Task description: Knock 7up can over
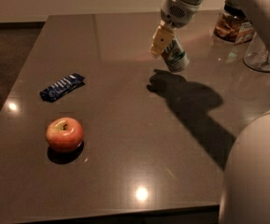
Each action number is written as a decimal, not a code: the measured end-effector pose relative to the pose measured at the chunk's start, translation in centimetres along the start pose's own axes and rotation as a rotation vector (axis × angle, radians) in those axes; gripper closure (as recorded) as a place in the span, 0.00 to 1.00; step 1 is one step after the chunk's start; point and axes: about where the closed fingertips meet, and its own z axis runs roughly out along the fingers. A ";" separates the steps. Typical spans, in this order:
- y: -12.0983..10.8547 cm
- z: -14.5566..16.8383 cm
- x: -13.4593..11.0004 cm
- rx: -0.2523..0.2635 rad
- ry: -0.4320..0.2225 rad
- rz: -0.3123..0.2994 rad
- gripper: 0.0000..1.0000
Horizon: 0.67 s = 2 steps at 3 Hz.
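The 7up can (177,58), white and green, hangs tilted above the dark table (125,106) at the back right, its top leaning toward the gripper. Its shadow falls on the table just below it. My gripper (166,48) reaches down from the upper right on the white arm and is shut on the can's upper part. One beige finger (159,41) shows on the can's left side; the other finger is hidden behind the can.
A red apple (64,134) sits at the front left. A blue snack bar (62,87) lies left of middle. A black-lidded glass jar (232,24) and a clear glass (260,55) stand at the back right. My white body (258,171) fills the lower right.
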 end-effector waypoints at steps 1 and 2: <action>0.1 0.3 2.4 -0.027 0.104 -0.039 1.00; 0.7 0.7 3.9 -0.050 0.166 -0.089 0.87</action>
